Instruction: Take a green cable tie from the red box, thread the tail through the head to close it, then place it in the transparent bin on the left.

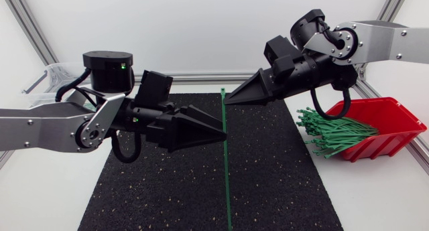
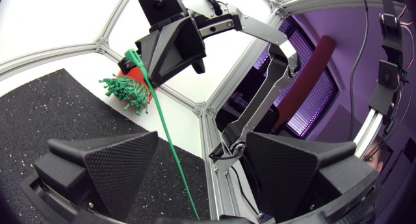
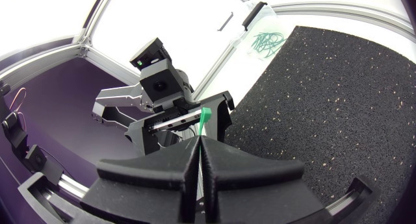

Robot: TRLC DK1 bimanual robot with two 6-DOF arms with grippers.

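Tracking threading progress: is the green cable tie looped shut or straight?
Straight: the cable tie runs as one line from the shut right claw through the open left claw.

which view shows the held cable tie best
Head view: nearly all of the cable tie shows, hanging from the right gripper. Left wrist view shows most of it; right wrist view only its tip beyond the shut fingers.

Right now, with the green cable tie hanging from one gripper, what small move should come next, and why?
Probably close the left gripper on the cable tie. The right gripper is shut on it near its head, the strap hangs straight, unthreaded, and it runs between the left gripper's open fingers; gripping there would let the tail bend toward the head.
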